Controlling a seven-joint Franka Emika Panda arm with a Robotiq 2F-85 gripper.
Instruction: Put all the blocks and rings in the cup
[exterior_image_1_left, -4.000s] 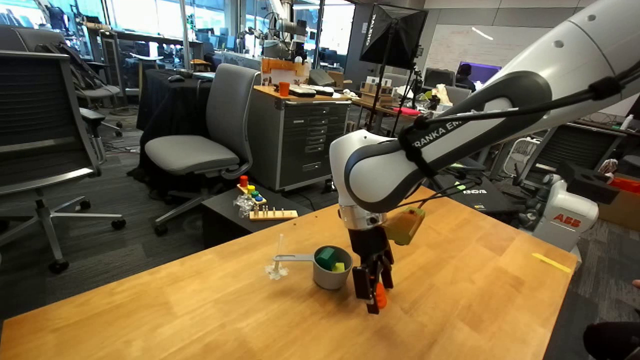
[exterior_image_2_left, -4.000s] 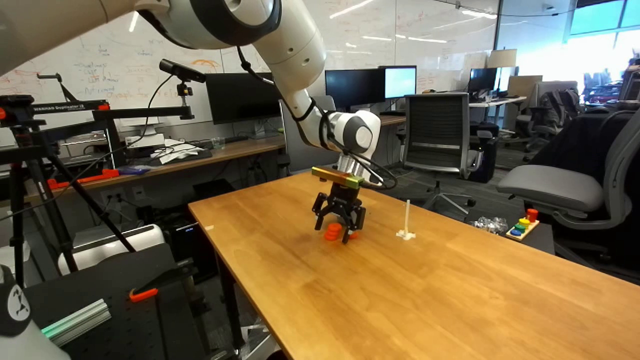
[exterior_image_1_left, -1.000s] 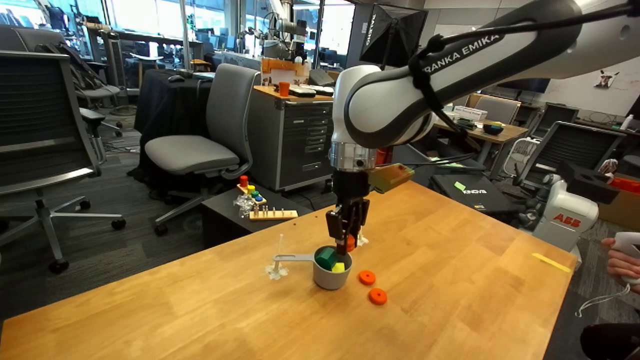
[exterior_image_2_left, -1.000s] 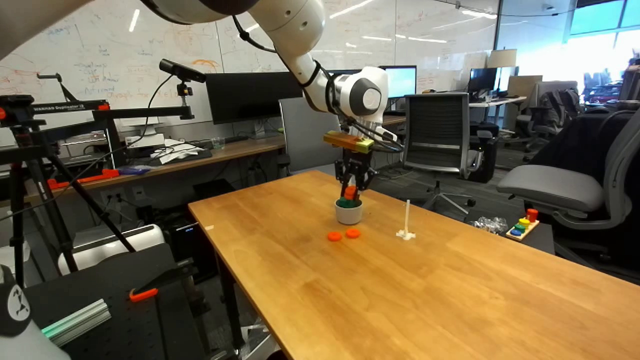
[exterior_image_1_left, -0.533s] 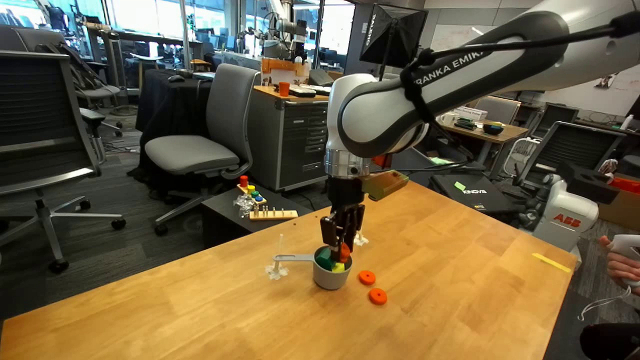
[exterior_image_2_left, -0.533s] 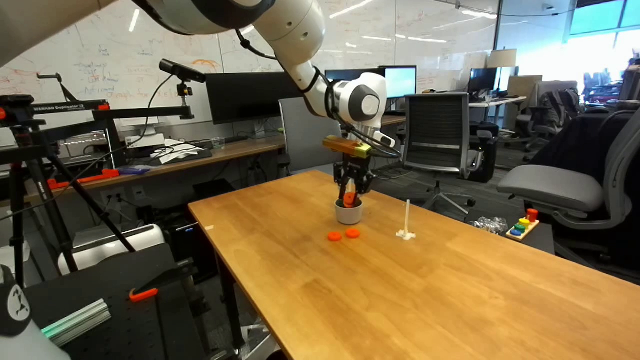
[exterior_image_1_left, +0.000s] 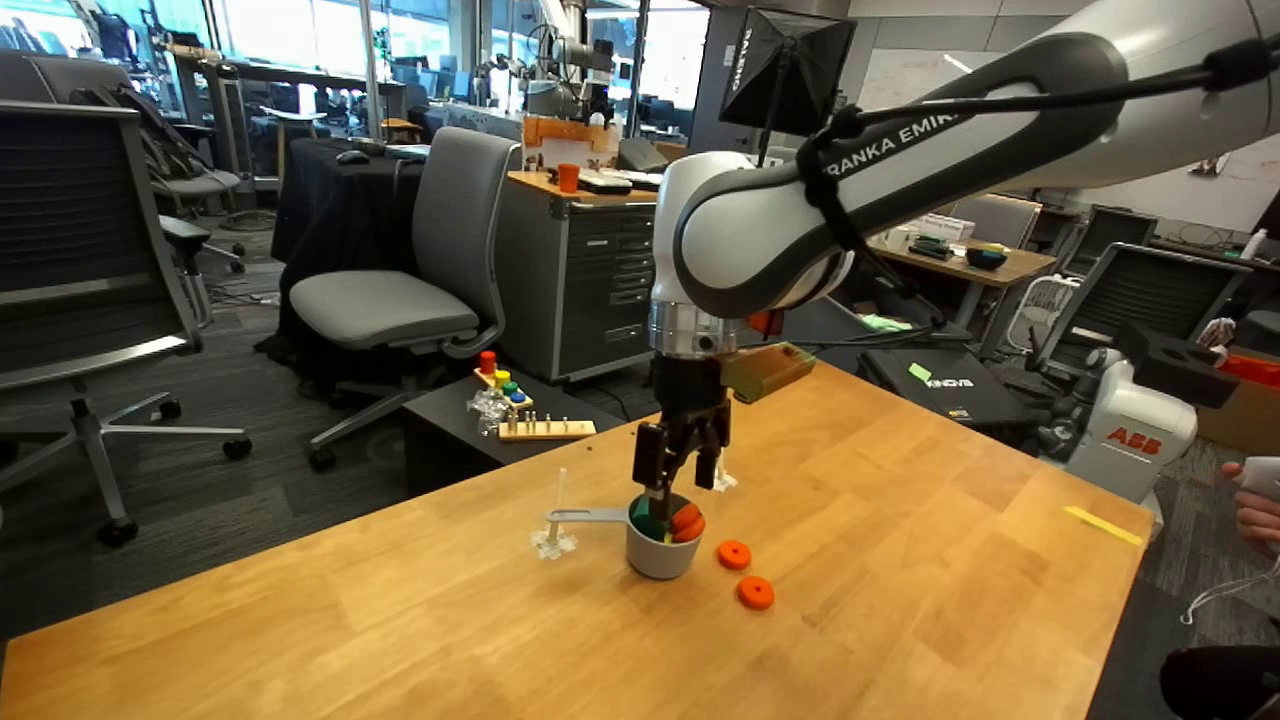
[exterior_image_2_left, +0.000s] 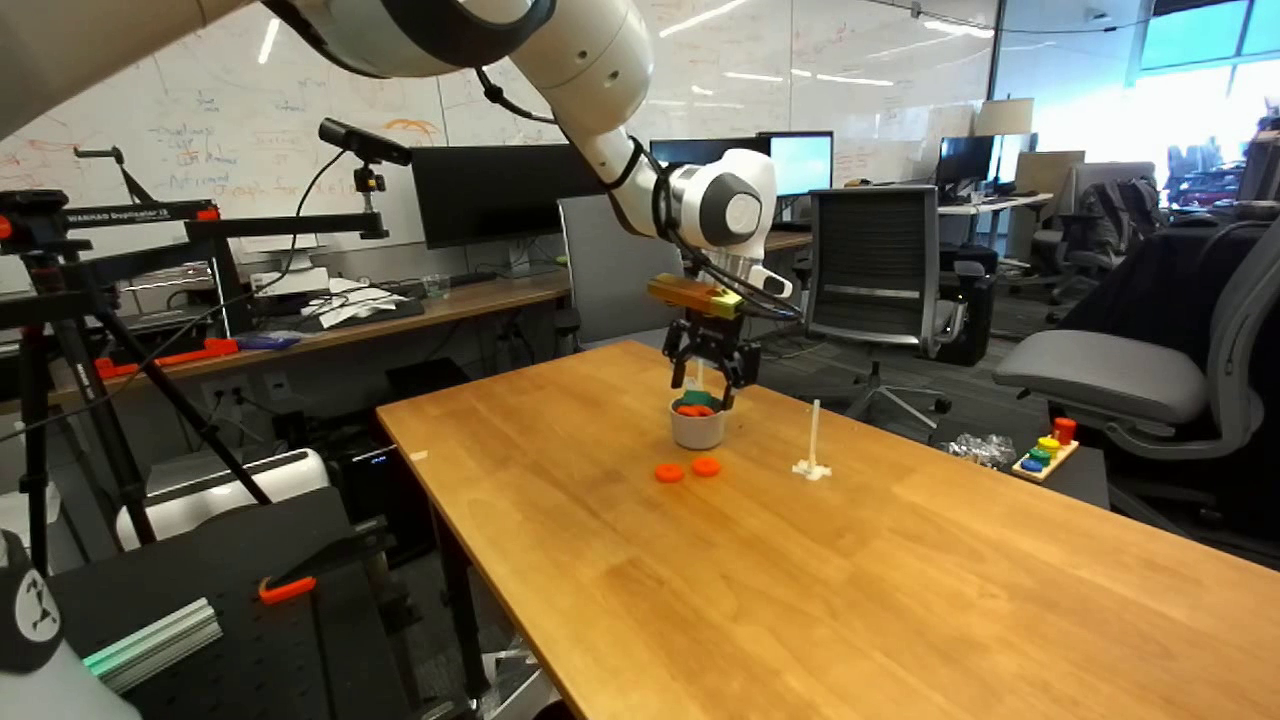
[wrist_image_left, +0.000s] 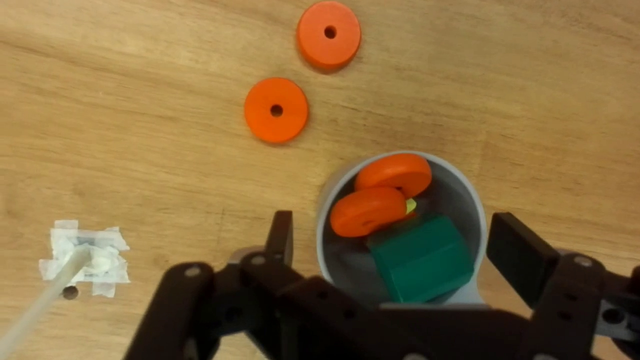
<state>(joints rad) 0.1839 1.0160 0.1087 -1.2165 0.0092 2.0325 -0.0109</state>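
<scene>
Overhead, my gripper (wrist_image_left: 397, 235) pointed down at the grey cup (exterior_image_1_left: 662, 560), which stood upright on the wooden table (exterior_image_1_left: 400, 630). My fingers (wrist_image_left: 520, 257) were parted wide, grasping nothing; in the wrist view they flanked the cup's mouth, one on the left and one on the right. Whether either of them touched the rim, I could not tell. Inside the cup, a green block (wrist_image_left: 425, 262) lay slanted toward the handle (exterior_image_1_left: 600, 516); a first orange ring (wrist_image_left: 367, 209) and a second orange ring (wrist_image_left: 395, 172), both tipped up and touching each other, occupied the opposite side; a yellow piece (wrist_image_left: 410, 206) was mostly hidden among them. In an exterior view, the handle extended left from the cup, its end in line with a slender peg (exterior_image_1_left: 560, 495) that had pale tape (exterior_image_1_left: 553, 545) around its foot; to the cup's right, a third orange ring (exterior_image_1_left: 734, 556) lay flat on the table, and a fourth orange ring (exterior_image_1_left: 756, 593) lay flat on its near side, the two apart. In an exterior view, another peg (exterior_image_2_left: 814, 435) stood to the right of the cup, both flat rings on the near side.
</scene>
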